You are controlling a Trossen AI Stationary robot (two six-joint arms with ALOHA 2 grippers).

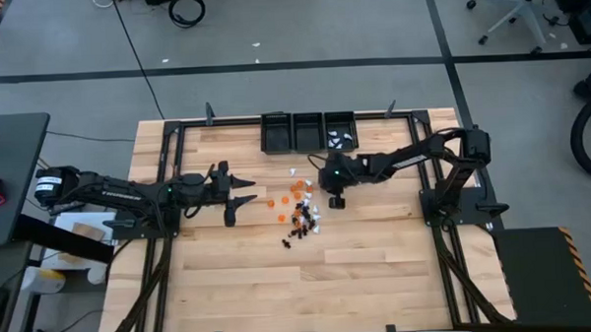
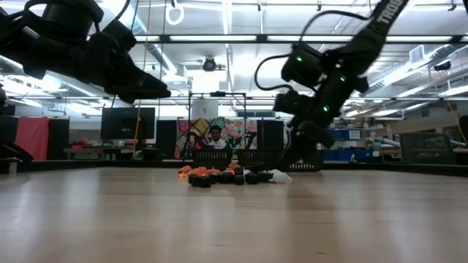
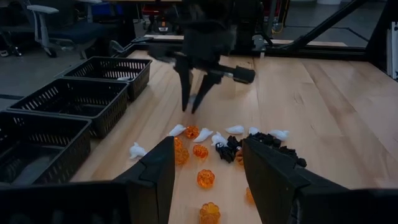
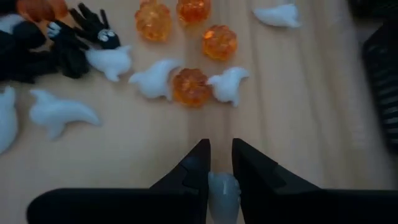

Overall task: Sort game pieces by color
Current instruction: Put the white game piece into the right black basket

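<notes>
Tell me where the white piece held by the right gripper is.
The white piece sits pinched between the right gripper fingers, just above the table, near the pile's bin-side edge, beside an orange piece.

overhead, table-level, two wrist views, shared game pieces

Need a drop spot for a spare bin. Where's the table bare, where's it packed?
Bare: the whole near half of the table, below the game pieces. Also the strip between the pile and the bins. Crowded: mid-table, where left gripper and right gripper flank the pile.
</notes>
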